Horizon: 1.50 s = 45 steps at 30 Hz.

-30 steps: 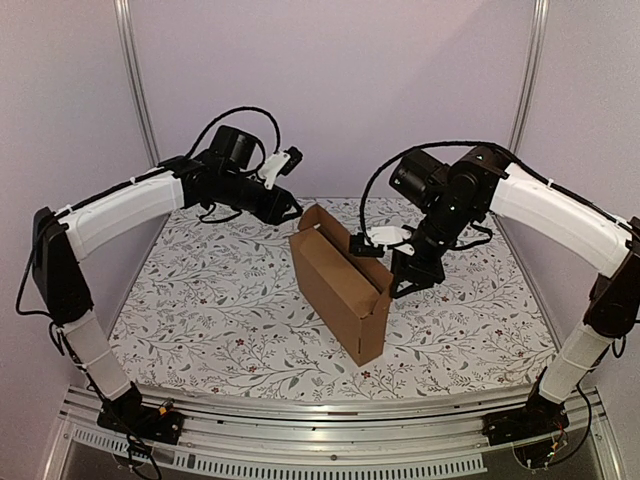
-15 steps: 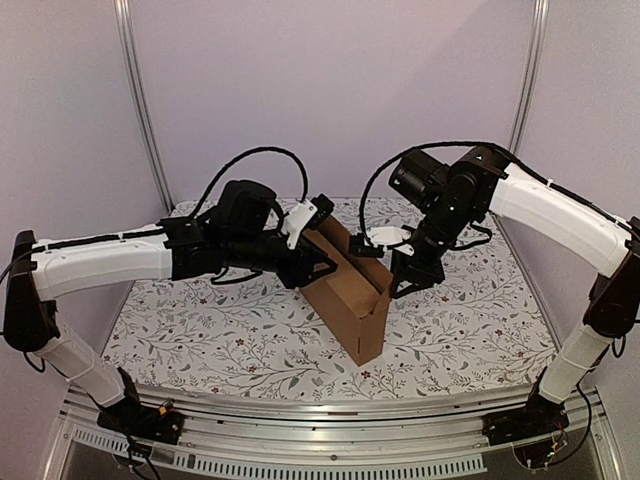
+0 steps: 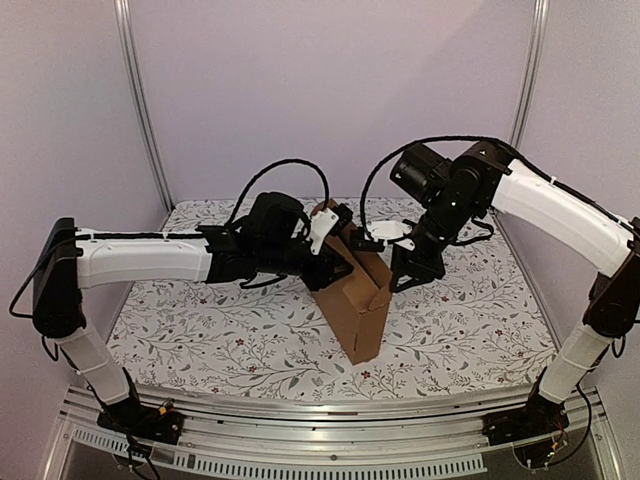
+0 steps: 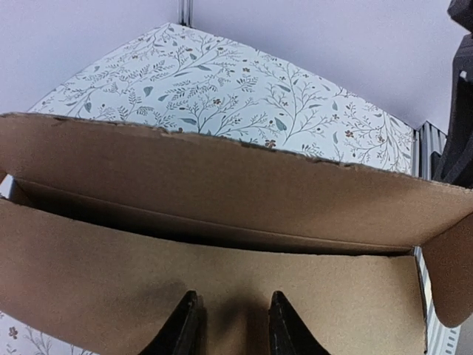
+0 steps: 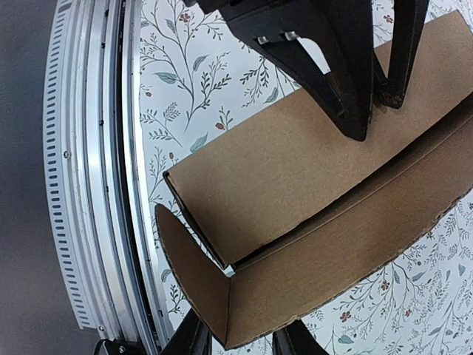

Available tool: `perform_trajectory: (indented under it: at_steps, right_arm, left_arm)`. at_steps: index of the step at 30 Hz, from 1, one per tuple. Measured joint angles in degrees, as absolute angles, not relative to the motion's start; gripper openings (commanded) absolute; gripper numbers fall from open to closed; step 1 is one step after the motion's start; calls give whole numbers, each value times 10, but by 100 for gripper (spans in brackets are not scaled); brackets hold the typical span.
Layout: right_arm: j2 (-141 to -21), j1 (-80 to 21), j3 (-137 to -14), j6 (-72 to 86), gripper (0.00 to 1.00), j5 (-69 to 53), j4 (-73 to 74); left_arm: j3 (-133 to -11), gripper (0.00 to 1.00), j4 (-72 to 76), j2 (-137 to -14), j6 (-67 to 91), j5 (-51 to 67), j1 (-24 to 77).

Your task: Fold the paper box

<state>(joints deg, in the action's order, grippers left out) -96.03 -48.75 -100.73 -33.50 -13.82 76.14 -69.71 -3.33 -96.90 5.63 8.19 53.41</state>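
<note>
At the centre of the table [image 3: 200,335], the paper box [image 3: 355,305] is propped upright for folding, pressed from 9 o'clock by the open, empty left gripper [image 4: 233,299] and straddled at 3 o'clock by the right gripper [image 5: 244,331], grip unclear.

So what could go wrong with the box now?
The paper box stands tall and narrow on the table, and the left gripper is on the folded-down long top flap, so a push might tip or slide it. The right gripper seems to straddle a wall with its fingers apart, so that wall may slip free. Both grippers are close together and could bump.
</note>
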Motion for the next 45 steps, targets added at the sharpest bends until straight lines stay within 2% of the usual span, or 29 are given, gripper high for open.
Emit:
perform_trajectory:
  at_steps: [45]
  right_arm:
    - [-989,-525,-1046,-362,28,-89,777]
  left_arm:
    - [-684,32,-2,-970,59,83,534]
